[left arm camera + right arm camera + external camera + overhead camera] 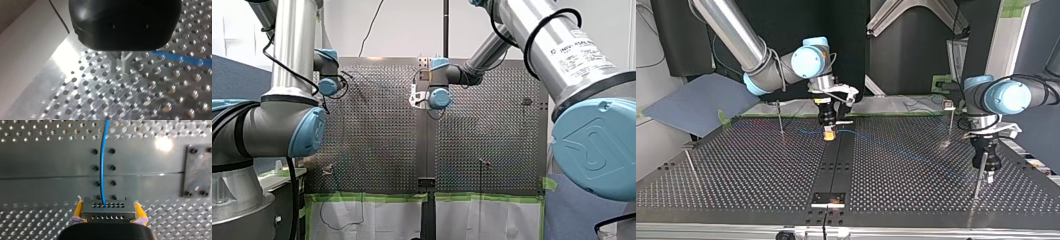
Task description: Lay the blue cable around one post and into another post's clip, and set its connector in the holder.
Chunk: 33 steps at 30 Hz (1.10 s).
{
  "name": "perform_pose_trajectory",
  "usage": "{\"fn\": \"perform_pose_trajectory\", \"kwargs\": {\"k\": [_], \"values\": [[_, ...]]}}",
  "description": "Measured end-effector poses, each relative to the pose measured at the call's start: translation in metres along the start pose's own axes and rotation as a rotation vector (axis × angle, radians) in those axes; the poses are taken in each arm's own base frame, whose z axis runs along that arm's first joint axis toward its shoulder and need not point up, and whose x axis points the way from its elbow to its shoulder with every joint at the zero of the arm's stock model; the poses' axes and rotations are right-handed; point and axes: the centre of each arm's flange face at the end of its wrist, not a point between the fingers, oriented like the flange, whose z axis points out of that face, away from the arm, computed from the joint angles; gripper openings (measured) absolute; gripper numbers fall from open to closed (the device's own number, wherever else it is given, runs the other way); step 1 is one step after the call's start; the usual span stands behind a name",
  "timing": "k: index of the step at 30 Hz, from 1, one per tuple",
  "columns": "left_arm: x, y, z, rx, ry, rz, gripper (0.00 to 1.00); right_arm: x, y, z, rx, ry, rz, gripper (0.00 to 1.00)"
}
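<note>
Blue cable [101,165]: one, running from connector [108,208] across perforated table [761,170] toward right of top view. Connector: one, grey, clamped between yellow pads of my right gripper [828,135], which points down at frame centre. Posts [781,117]: four, thin. My left gripper [989,176] points down just beside right-hand post [977,182]; open or closed, cannot tell. Label [582,50] on my right arm: print too small to read.

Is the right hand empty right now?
No, the right hand grips the dark connector between its yellow pads, with the blue cable running out of it.
</note>
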Motion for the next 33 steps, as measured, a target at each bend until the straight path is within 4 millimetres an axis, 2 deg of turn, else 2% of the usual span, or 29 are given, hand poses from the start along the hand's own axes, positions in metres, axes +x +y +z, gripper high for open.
{"fn": "perform_pose_trajectory", "kwargs": {"k": [1,2,4,6,7,13,21,28,33], "values": [[0.001,0.000,0.000,0.001,0.006,-0.008,0.75,-0.003,0.002,-0.001,-0.002,0.000,0.002,0.02],[0.001,0.000,-0.001,-0.001,0.013,-0.019,0.75,-0.008,0.004,-0.002,-0.004,-0.001,0.004,0.02],[0.002,0.001,-0.003,-0.014,0.022,-0.036,0.93,-0.013,0.007,-0.003,-0.007,-0.001,0.006,0.02],[0.003,0.004,-0.004,-0.037,0.030,-0.055,0.93,-0.017,0.008,-0.004,-0.009,-0.005,0.006,0.02],[0.003,0.006,-0.005,-0.047,0.032,-0.062,0.96,-0.018,0.009,-0.005,-0.010,-0.008,0.005,0.02],[0.011,0.018,-0.017,-0.114,0.059,-0.111,0.99,-0.025,0.010,-0.007,-0.012,-0.025,0.000,0.02],[0.030,0.024,-0.032,-0.093,0.077,-0.183,0.99,-0.045,0.017,-0.017,-0.023,-0.032,0.005,0.02],[0.046,0.026,-0.027,-0.047,0.090,-0.230,0.99,-0.065,0.035,-0.022,-0.053,-0.032,0.030,0.02],[0.058,0.033,-0.020,-0.040,0.095,-0.255,0.99,-0.093,0.051,-0.028,-0.088,-0.051,0.038,0.02]]}}
